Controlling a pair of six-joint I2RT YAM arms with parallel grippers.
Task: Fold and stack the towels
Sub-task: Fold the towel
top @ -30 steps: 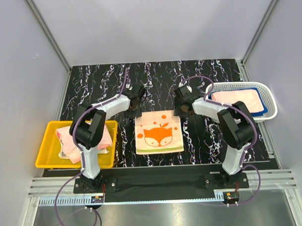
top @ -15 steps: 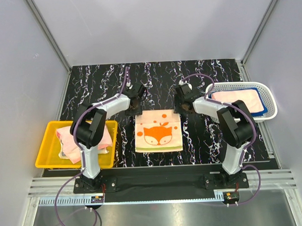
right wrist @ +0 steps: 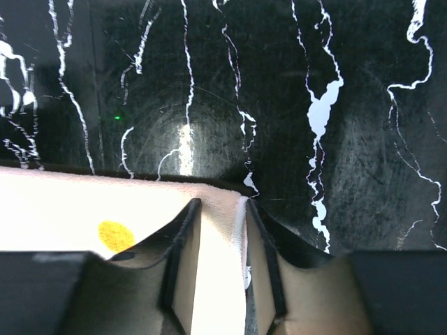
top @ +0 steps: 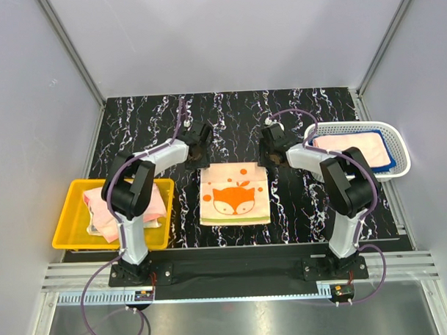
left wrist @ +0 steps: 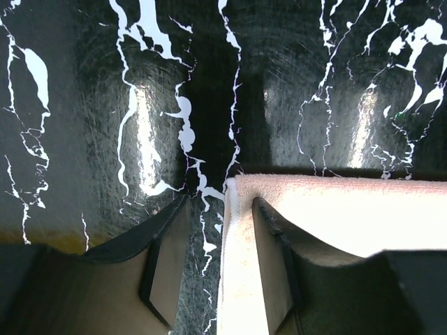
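Both arms have edged toward the far edge since a second ago. The left gripper [left wrist: 220, 202] has its jaws apart, astride the far left corner of the fox towel [top: 236, 200]. The right gripper [right wrist: 222, 204] is narrower over the far right corner; I can't tell if it bites. The towel lies flat mid-table, already folded once, and looks to be getting straightened. Next, both should pinch and draw it toward the far edge together.

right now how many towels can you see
4 at least: a fox-print towel flat in the middle, a pink towel over a blue towel in the white basket, and a pink pile in the yellow bin that may hide more.
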